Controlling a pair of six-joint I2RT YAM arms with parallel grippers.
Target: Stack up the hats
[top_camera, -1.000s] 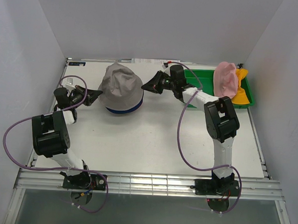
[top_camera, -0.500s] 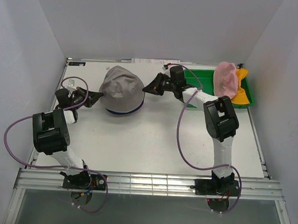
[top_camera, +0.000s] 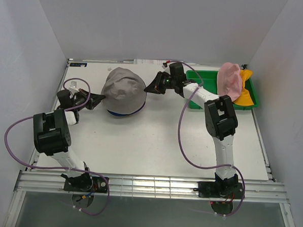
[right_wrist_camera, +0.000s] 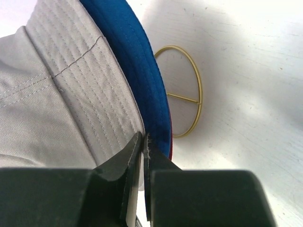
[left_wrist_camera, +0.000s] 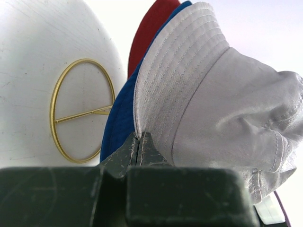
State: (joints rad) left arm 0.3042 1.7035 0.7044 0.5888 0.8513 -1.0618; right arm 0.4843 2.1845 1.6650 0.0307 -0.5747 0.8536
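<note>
left end effector pinched shut on grey hat brim | right end effector pinched opposite brim | grey hat over blue hat, red hat

- Top external is looking down from above and behind the arm bases, well back, covering the whole table.
- Left wrist cam is looking out along its jaws, very close on the grey hat brim.
- Right wrist cam is doing likewise from the hat's opposite side.
- All three are sharing that hat; each wrist view is catching a wire ring on the table, same one or not unclear.
</note>
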